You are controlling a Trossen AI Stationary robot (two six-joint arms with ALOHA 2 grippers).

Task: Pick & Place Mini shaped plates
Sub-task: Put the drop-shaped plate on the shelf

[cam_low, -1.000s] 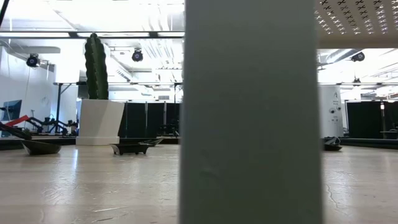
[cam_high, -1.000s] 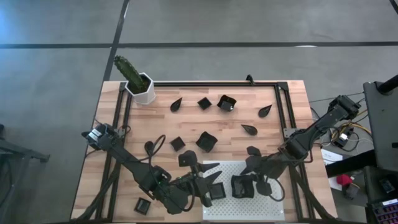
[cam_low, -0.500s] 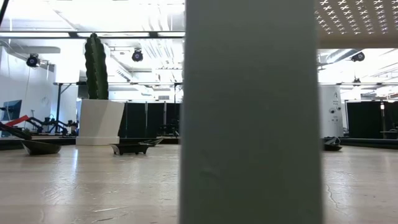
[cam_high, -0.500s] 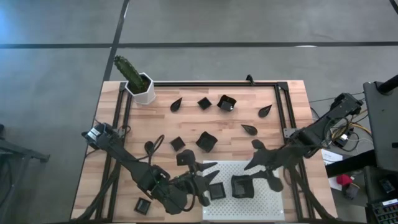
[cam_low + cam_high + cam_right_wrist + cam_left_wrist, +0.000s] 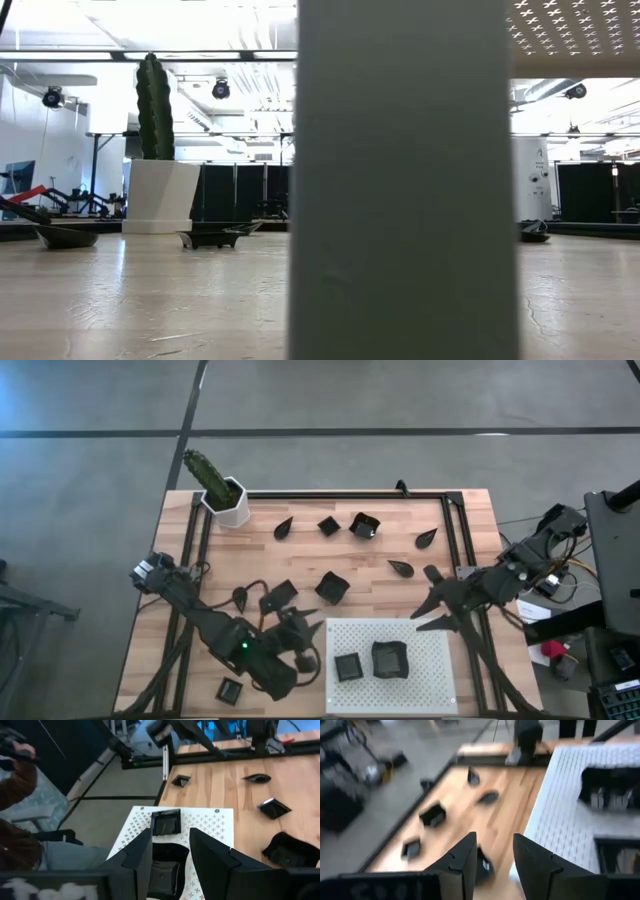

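Tools both part open and empty; my right tool [image 5: 436, 610] hangs just off the white board [image 5: 437, 675], my left tool [image 5: 300, 643] at its other side; two plates [image 5: 370, 662] sit on it, others [image 5: 331, 587] scattered over the surface [image 5: 470, 520]; I judge a low swing could knock a loose plate.

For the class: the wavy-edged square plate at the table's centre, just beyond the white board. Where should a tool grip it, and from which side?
Probably from straight above, pinching one raised rim of the wavy-edged square plate: it sits flat and low, open side up, with bare wood around it.
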